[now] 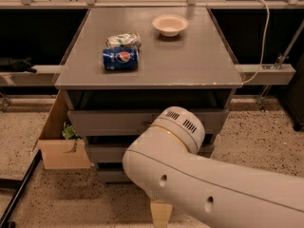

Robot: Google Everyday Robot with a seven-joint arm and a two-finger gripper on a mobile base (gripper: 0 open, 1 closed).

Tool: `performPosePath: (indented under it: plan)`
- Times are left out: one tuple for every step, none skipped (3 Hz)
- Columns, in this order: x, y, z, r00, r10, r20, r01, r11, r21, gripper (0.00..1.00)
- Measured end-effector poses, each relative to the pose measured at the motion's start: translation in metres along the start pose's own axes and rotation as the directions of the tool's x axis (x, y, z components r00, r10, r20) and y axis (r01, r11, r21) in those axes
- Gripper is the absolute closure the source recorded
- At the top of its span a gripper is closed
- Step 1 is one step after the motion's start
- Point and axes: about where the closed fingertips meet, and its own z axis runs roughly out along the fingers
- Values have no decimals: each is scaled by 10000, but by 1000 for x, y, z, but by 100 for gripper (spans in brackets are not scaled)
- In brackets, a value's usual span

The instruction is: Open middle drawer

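We see 2 cans (120, 59) near the table's (199, 65) left edge, 1 bowl (170, 24) by its back edge, the gripper (161, 215) below its front edge.

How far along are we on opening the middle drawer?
Done: nothing yet; the middle drawer looks shut. In hand: the pincer hangs low near the floor, under the drawer's level, and the arm hides the knob. Left: bring the pincer to the knob, grip it, pull.
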Motion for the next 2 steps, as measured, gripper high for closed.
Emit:
performPosePath:
  plan:
    - [30, -4, 28, 9986, 515, -104, -522, 9937, -988, 0]
    - [82, -2, 86, 9862, 1609, -394, -1656, 9500, -2648, 0]
